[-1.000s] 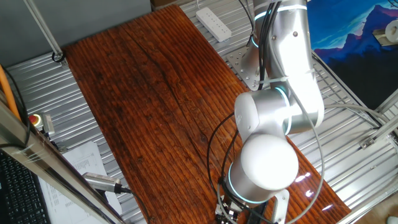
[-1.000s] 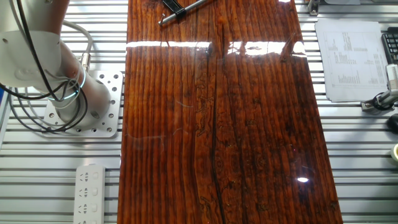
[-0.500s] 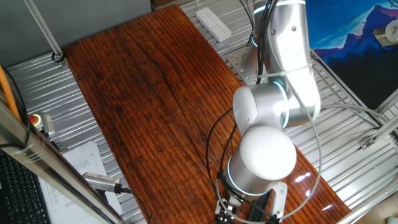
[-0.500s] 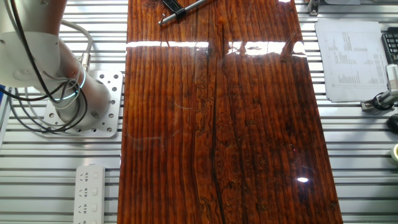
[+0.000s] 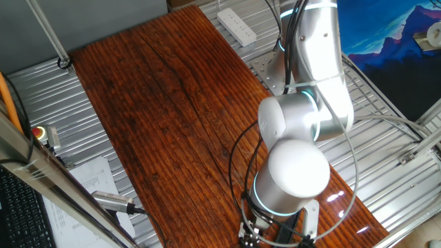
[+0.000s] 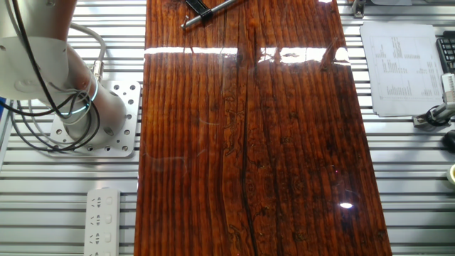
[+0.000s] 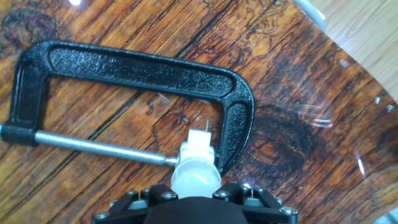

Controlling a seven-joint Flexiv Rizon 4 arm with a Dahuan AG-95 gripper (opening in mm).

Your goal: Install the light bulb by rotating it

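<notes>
In the hand view the light bulb point(image 7: 195, 176) shows its white dome end-on, right in front of my gripper point(image 7: 196, 190). The black gripper body covers the dome's lower edge. No fingers show clear of it, so I cannot tell whether they press on the dome. Beyond the dome is a small white two-pronged plug on the bulb, above a black C-clamp point(image 7: 143, 68) that lies flat on the wooden table. In one fixed view the arm's joints hide the gripper point(image 5: 274, 238) at the table's near end. The other fixed view shows neither bulb nor gripper.
The arm's base point(image 6: 85, 114) stands on a metal plate beside the wooden table point(image 6: 249, 142). A power strip point(image 6: 101, 220) lies near it. A black and silver tool point(image 6: 206, 8) lies at the table's end. Papers point(image 6: 398, 67) rest on the metal bench.
In one fixed view the arm's lower joints have barely moved over the clamp end of the table. The other fixed view is unchanged.
</notes>
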